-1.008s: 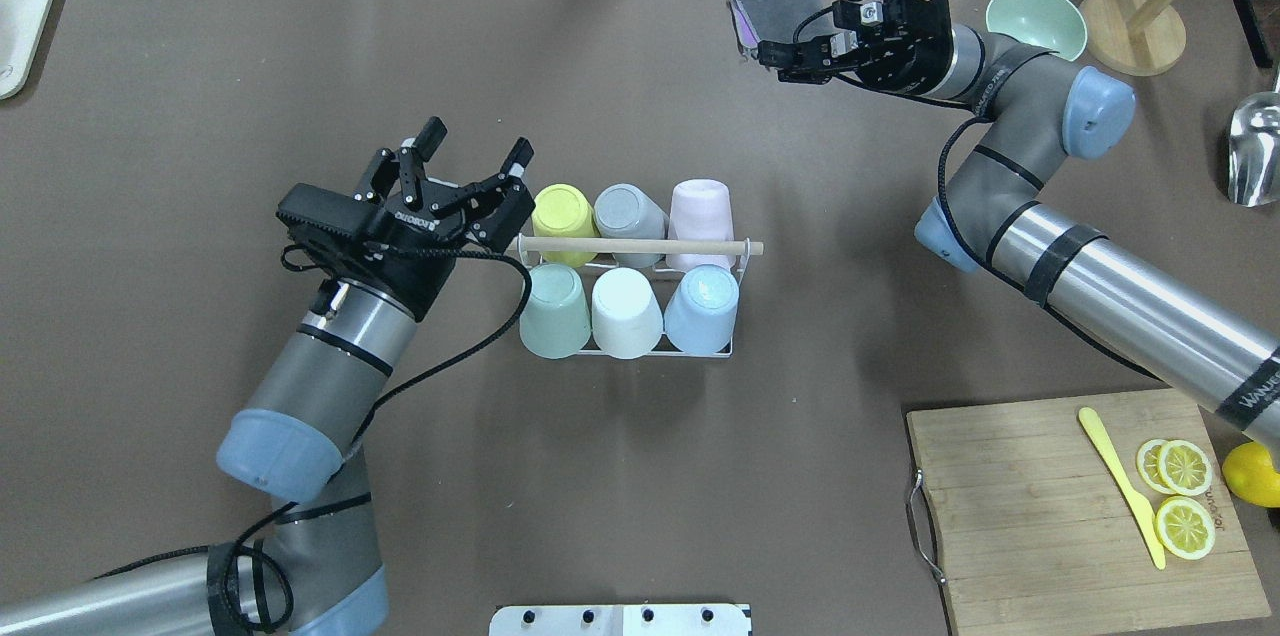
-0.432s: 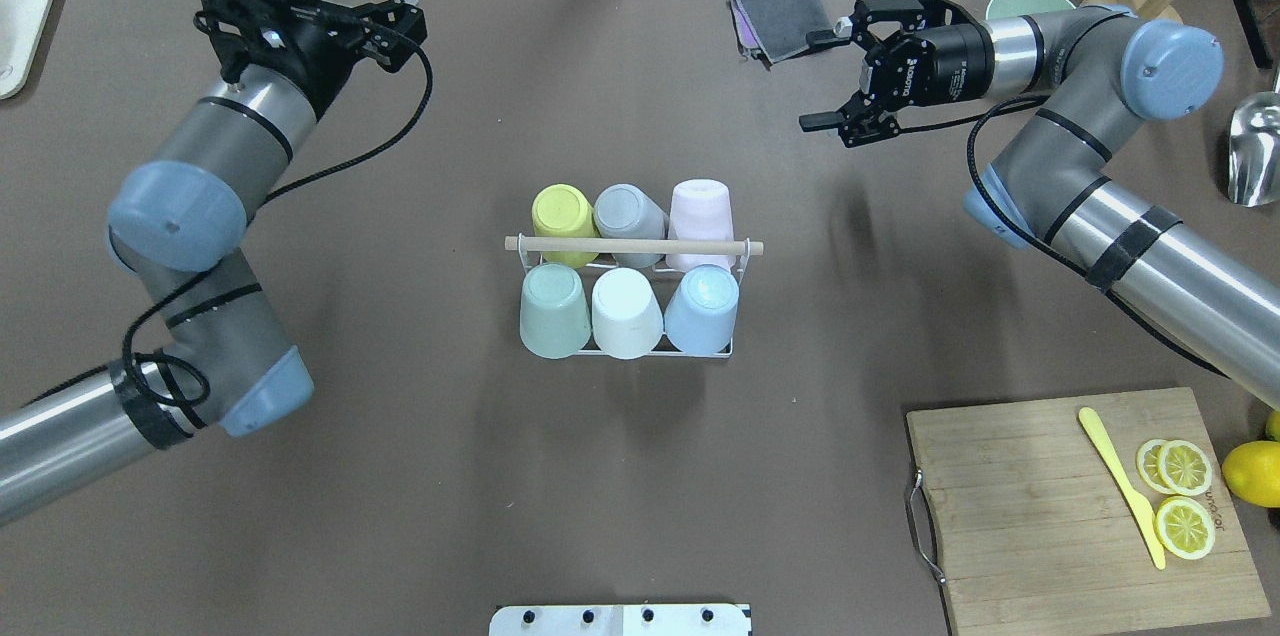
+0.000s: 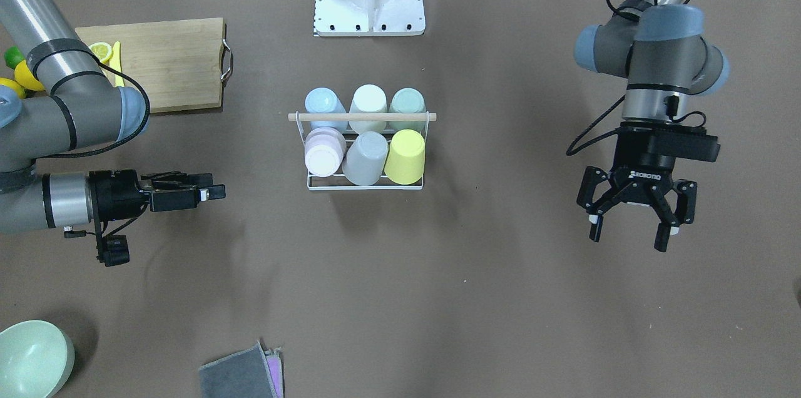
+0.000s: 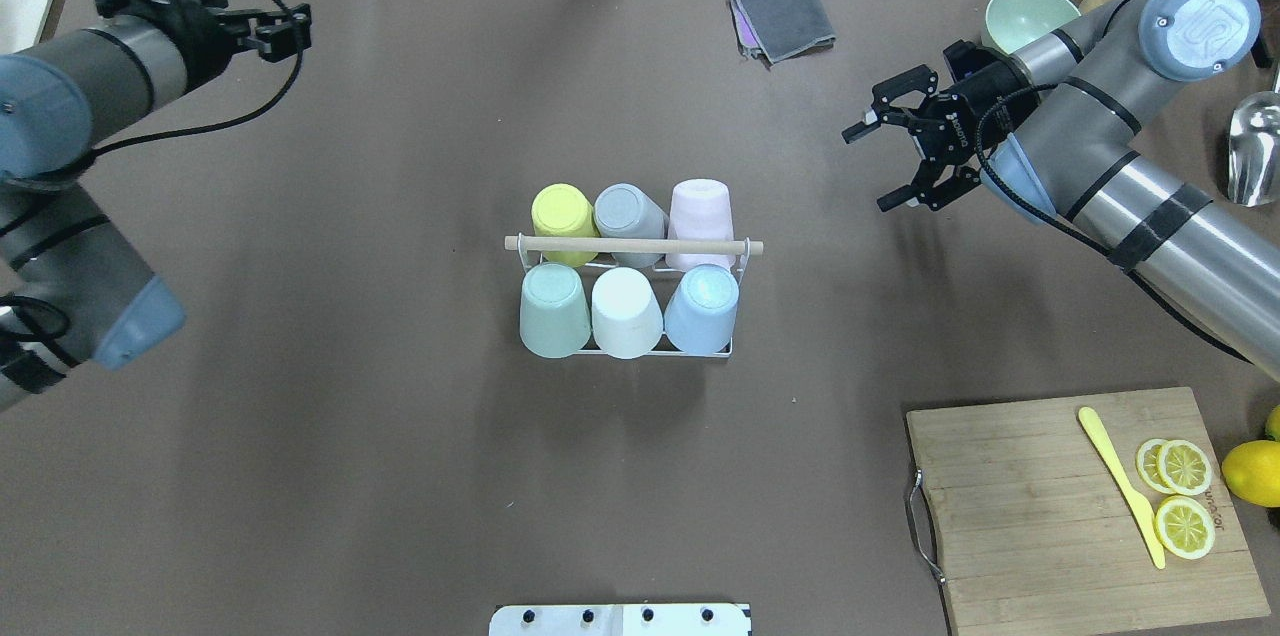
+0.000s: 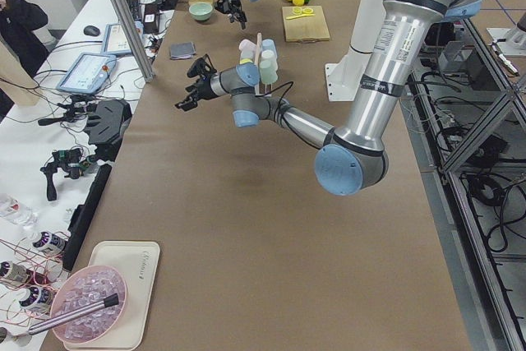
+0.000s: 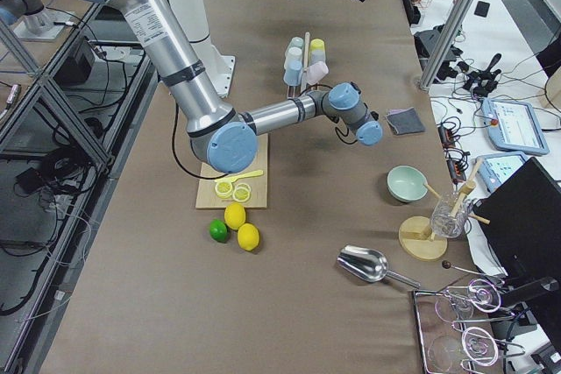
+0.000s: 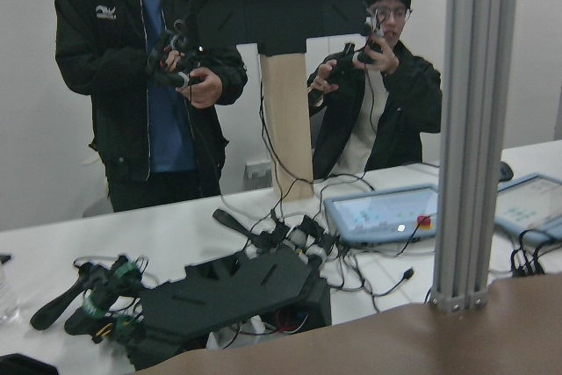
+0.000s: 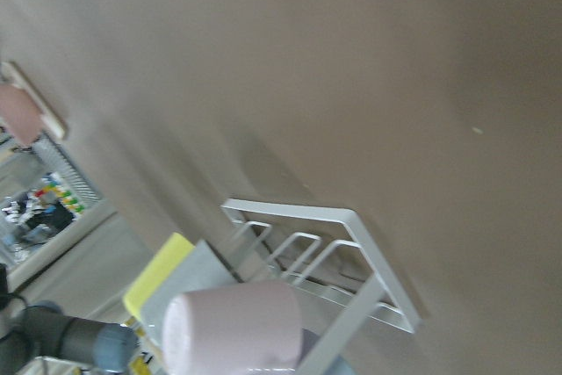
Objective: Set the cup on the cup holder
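Brown desk [image 4: 400, 436]: the cup holder [image 4: 635, 246] stands at its centre, six cups [image 4: 625, 311] upturned on it. Left gripper [image 3: 629, 238], marked ROBOTIQ, and right gripper [image 4: 872, 168] hang toward the far corners, jaws apart, empty.

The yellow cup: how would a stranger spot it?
In the middle of the brown table stands a white wire cup holder carrying six upturned cups. The yellow cup ends the row farther from the robot, on its left, beside a grey cup; no other cup is yellow.

Pink cup [image 8: 235, 329], yellow cup [image 8: 158, 275], white wire rack [image 8: 290, 209]
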Motion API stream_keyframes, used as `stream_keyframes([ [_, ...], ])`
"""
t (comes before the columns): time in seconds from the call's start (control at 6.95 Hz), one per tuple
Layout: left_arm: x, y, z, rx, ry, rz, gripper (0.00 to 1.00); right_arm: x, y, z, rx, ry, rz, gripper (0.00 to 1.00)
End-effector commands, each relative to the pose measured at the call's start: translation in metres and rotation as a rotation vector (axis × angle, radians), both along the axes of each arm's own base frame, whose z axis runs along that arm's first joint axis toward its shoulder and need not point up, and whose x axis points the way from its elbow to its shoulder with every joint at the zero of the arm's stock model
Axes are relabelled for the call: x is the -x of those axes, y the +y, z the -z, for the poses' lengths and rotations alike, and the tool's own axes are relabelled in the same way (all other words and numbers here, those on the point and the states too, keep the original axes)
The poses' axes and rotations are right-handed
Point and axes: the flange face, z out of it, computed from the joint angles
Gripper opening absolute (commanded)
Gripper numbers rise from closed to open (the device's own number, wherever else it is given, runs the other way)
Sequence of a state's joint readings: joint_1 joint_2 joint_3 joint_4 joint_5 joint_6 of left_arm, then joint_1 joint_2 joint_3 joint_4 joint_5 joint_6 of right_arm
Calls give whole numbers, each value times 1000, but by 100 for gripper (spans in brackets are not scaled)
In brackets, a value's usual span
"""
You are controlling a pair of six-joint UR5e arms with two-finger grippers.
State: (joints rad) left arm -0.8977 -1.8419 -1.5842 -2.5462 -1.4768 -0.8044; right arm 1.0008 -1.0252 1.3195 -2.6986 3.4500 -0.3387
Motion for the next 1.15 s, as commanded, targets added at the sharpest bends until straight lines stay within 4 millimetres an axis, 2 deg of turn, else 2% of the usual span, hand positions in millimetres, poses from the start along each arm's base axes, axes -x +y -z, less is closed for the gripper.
stream_keyframes([
  [0.0, 94, 36, -93, 209, 25, -185, 97, -45, 11, -19, -112, 203, 202, 100],
  [0.14, 127, 54, -124, 286, 47, -269, 97, -83, 1, -34, -351, 320, 323, 100],
  [0.29, 154, 71, -156, 345, 3, -330, 96, -108, 3, -55, -579, 436, 410, 100],
  [0.43, 170, 88, -193, 445, -85, -389, 96, -118, 36, -65, -640, 448, 411, 99],
  [0.58, 191, 93, -214, 551, -134, -439, 96, -124, 62, -46, -701, 457, 383, 99],
  [0.72, 211, 98, -230, 650, -153, -519, 95, -134, 78, -34, -754, 483, 339, 99],
  [0.86, 237, 101, -245, 701, -181, -556, 93, -151, 80, -36, -815, 516, 259, 98],
  [1.01, 248, 105, -255, 764, -186, -574, 93, -171, 82, -57, -903, 599, 200, 97],
])
